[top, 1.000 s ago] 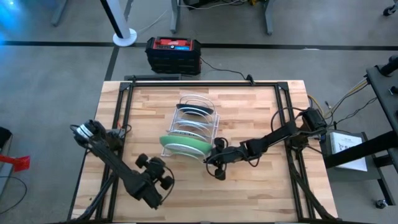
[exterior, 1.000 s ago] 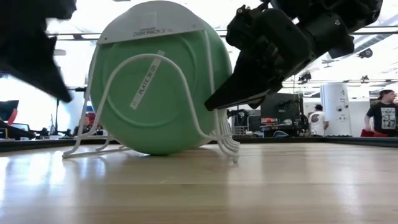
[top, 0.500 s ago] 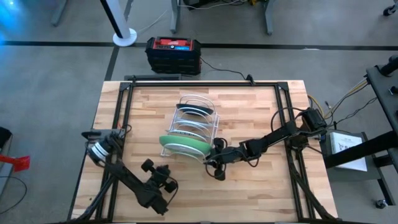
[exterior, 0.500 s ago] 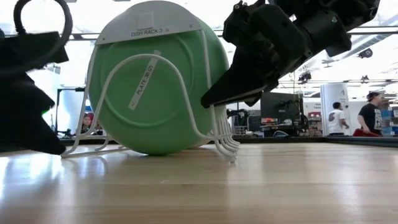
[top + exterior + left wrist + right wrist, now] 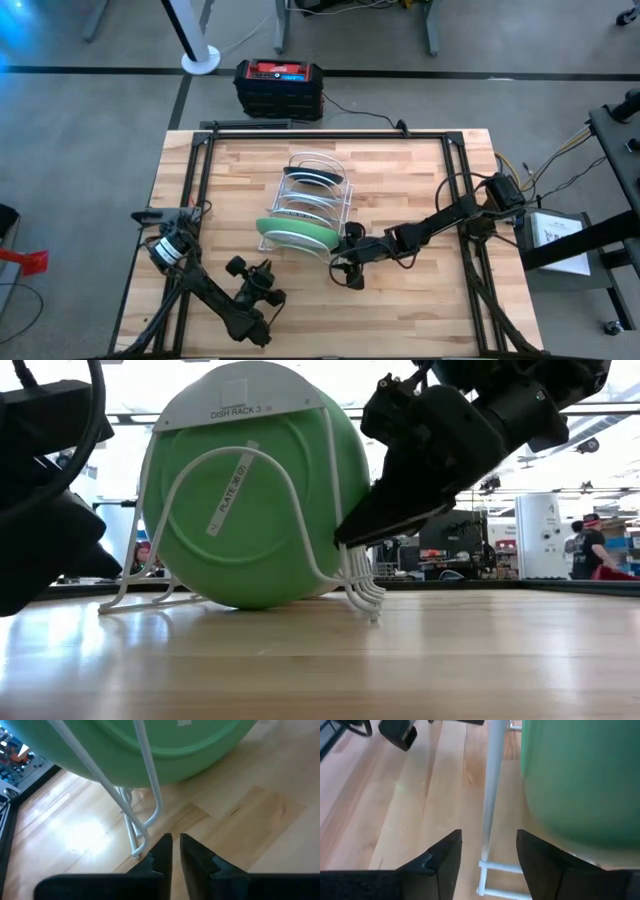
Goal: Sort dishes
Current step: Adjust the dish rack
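Although more than one plate stands on edge in the white wire dish rack [image 5: 318, 190] in the middle of the pale wooden table [image 5: 420, 170], only the nearest, a plain light green round plate [image 5: 297, 234], shows fully; from above a dark teal plate [image 5: 315, 179] at the far end is a thin sliver between the wires, and whether the thin pale arcs between are plates or just wires cannot be told. In the low view the green plate [image 5: 255, 510] fills the rack's front and hides everything behind it, with two small labels on the rack and plate. The right claw [image 5: 345, 262] sits low just beside the green plate's right-hand edge, at the rack's front corner; its wrist view shows the two dark fingers [image 5: 442, 862] spread apart with a white rack wire [image 5: 492, 785] between them and the green plate [image 5: 580, 780] just beyond, nothing gripped. The left claw [image 5: 262, 275] rests near the table's front, in front of the rack and apart from the plate; its fingers [image 5: 161, 851] are nearly together, empty, pointing at the rack's foot [image 5: 140, 832] under the green plate [image 5: 165, 745]. Blurred people stand in the room far behind.
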Available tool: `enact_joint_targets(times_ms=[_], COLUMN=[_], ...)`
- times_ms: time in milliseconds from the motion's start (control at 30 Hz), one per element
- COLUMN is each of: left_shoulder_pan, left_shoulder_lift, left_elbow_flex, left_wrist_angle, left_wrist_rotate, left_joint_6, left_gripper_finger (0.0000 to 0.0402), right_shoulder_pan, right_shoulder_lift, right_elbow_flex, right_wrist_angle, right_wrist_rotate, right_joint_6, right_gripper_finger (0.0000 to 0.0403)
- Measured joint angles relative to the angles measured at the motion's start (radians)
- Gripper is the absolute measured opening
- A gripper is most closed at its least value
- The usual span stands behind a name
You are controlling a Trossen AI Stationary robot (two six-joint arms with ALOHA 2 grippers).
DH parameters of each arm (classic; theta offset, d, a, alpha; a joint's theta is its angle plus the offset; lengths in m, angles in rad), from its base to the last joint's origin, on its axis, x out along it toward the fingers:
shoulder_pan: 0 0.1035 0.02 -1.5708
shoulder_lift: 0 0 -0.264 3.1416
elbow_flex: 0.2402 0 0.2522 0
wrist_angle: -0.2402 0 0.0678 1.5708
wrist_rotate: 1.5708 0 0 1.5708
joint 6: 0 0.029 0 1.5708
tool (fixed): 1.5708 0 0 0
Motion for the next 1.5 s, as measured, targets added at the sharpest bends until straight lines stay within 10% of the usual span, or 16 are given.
enact_joint_targets(times_ms=[367, 733, 1233, 1500], left_shoulder_pan=[0.012, 0.081, 0.084, 0.091], left_shoulder_lift=[0.000, 0.001, 0.001, 0.000], left_elbow_flex=[0.016, -0.017, -0.076, -0.116], left_wrist_angle=[-0.007, -0.018, -0.039, -0.045], left_wrist_rotate=[-0.168, -0.096, -0.012, 0.080], left_joint_6=[-0.024, -0.015, -0.040, -0.068], left_gripper_finger=[0.0122, 0.0132, 0.0005, 0.0001], right_shoulder_pan=[0.000, 0.000, 0.000, -0.050], right_shoulder_lift=[-0.004, -0.039, -0.130, -0.291], right_elbow_flex=[-0.001, -0.002, -0.024, -0.072], right_wrist_angle=[-0.061, -0.211, -0.455, -0.587], right_wrist_rotate=[0.000, 0.002, 0.020, 0.288], right_joint_6=[0.003, 0.042, 0.073, 0.059], right_gripper_finger=[0.0216, 0.0223, 0.0222, 0.0208])
